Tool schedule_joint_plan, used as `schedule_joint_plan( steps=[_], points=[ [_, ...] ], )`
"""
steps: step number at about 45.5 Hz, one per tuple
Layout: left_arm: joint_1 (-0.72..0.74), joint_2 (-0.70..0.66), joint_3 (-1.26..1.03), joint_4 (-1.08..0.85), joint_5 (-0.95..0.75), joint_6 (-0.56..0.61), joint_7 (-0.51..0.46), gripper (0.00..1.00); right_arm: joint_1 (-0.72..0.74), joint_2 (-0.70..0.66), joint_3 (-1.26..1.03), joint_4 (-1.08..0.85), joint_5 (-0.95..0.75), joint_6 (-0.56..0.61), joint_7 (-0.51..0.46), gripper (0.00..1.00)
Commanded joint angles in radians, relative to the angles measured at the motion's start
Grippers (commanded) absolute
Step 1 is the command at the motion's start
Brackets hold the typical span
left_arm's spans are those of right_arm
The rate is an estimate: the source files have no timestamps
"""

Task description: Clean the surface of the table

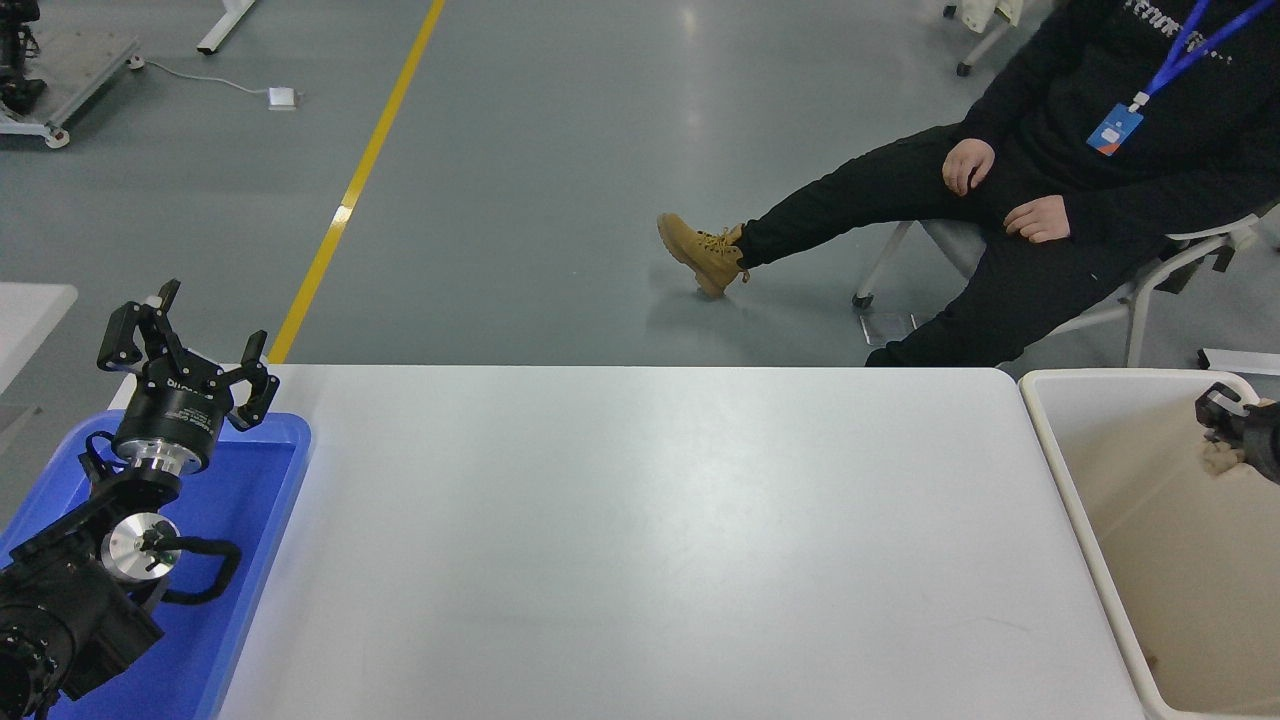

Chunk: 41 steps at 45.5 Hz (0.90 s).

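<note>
at the far left, the left arm is parked over a blue tray (265, 500) that sits on the left end of the table. the left gripper (190, 350) points away toward the far edge, above the tray's far rim, and its jaws stand wide apart with nothing between them.

the table surface (650, 540) fills the middle of the view, running from the blue tray on the left to the cream bin on the right. it is white, smooth and bare, with only faint marks on it.

beyond the table's far edge, on the grey floor, a yellow line (355, 180) runs away at the left. a person (1050, 170) in dark clothes sits on a chair at the far right, one leg stretched out to the left.

just beside the table's right end stands a cream bin (1060, 470). the right gripper (1235, 430) shows only at the right edge of the picture, over the bin's far part, mostly cut off. its jaws are closed on a pale crumpled wad (1218, 458), whose nature cannot be told.
</note>
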Motion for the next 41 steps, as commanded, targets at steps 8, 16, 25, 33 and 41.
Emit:
schedule_joint_plan(
  steps=[8,16,25,33,41],
  points=[
    [0.0,-0.001,0.0,0.001,0.0,0.001,0.0,1.0,-0.123,0.249,0.011,-0.365,0.04,-0.074,0.186,0.0],
    [0.0,-0.001,0.0,0.001,0.0,0.001,0.0,1.0,-0.123,0.269,0.014,-0.371,0.236,-0.074,0.186,0.0],
    [0.0,-0.001,0.0,-0.001,0.0,0.001,0.0,1.0,-0.123,0.28,0.015,-0.373,0.264,-0.074,0.187,0.0],
    [0.0,-0.001,0.0,0.001,0.0,0.001,0.0,1.0,-0.123,0.306,0.015,-0.376,0.264,-0.078,0.186,0.0],
    [-0.002,-0.001,0.0,0.001,0.0,0.001,0.0,1.0,-0.113,0.309,0.017,-0.374,0.264,-0.097,0.178,0.98]
  ],
)
